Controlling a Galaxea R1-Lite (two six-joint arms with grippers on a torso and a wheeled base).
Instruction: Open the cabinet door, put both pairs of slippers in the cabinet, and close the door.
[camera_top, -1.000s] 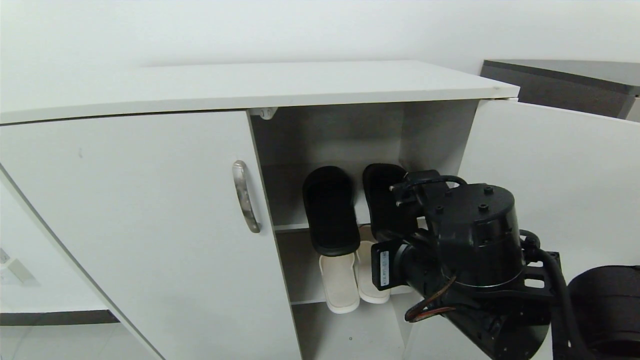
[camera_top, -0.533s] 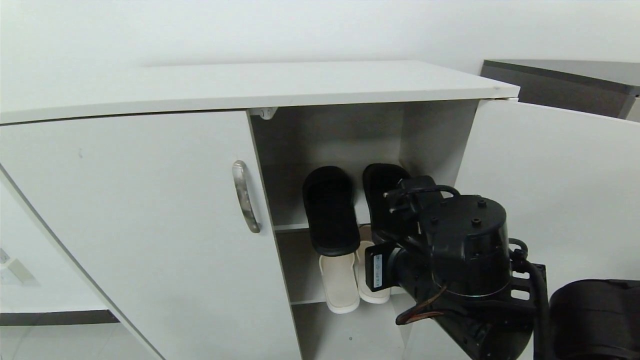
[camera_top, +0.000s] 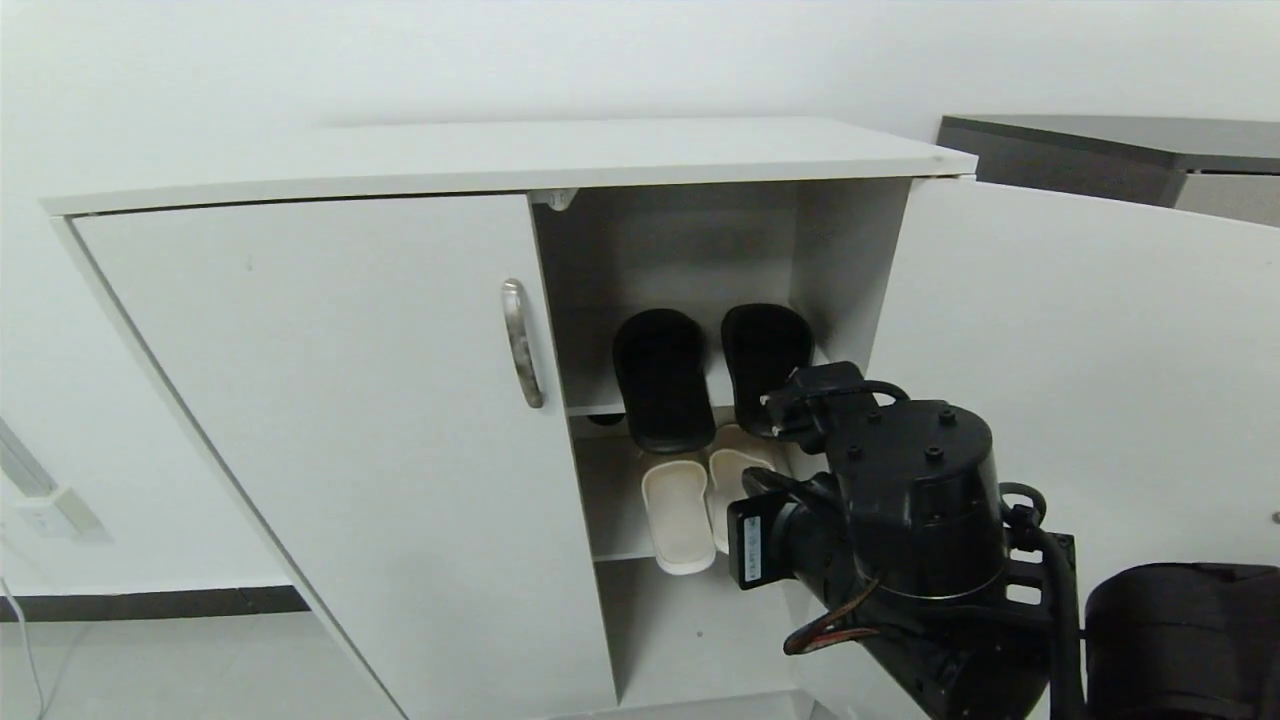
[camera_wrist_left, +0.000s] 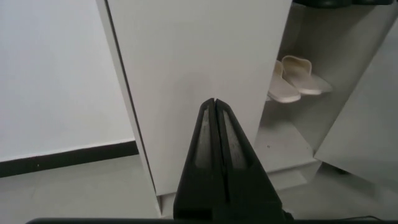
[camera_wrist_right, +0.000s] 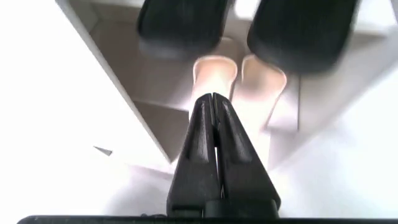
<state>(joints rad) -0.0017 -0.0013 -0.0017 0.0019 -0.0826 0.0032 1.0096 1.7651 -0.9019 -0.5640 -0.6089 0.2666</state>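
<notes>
Both slipper pairs shelved inside, right-hand door open.
Pair of glossy black slippers (camera_top: 662, 380) on the upper shelf and pair of cream rubber slippers (camera_top: 676, 512) on the shelf below, both just ahead of the right gripper (camera_wrist_right: 213, 102), whose fingers are pressed together on nothing. White board cabinet (camera_top: 500, 155): open right door (camera_top: 1080, 330) beside that gripper. Left gripper (camera_wrist_left: 214, 106), fingers together and empty, faces the closed left door (camera_top: 330, 400) with its curved metal handle (camera_top: 522, 343).
</notes>
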